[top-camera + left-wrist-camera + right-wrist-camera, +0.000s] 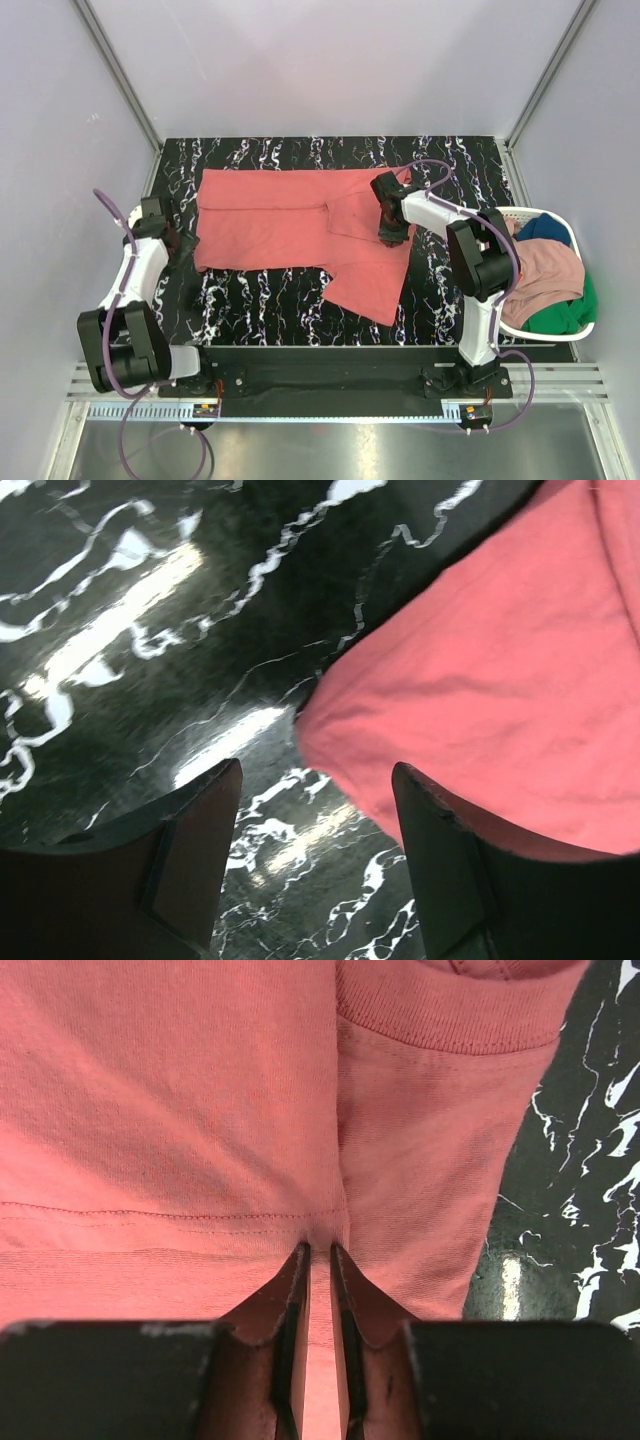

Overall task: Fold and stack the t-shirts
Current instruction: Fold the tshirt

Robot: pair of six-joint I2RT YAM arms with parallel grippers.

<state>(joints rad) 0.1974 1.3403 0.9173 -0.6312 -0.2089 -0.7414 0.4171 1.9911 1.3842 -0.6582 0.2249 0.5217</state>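
A: The right gripper (320, 1252) pinches the plain coral-red cloth t-shirt (270, 225), flat on the black marbled table (260, 300)!
B: And the left gripper (318, 772) gapes wide, shirt corner at its one o'clock.

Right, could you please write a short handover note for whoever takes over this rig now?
Left pincer: open, over the table at the left edge of the coral-red t-shirt.
Right pincer: shut on that shirt's cloth near the collar.
In the white basket: pink t-shirt, dark blue t-shirt, green t-shirt.
Done: coral-red shirt spread out, far side folded over.
Left: finish this fold, fold the other three, stack all.
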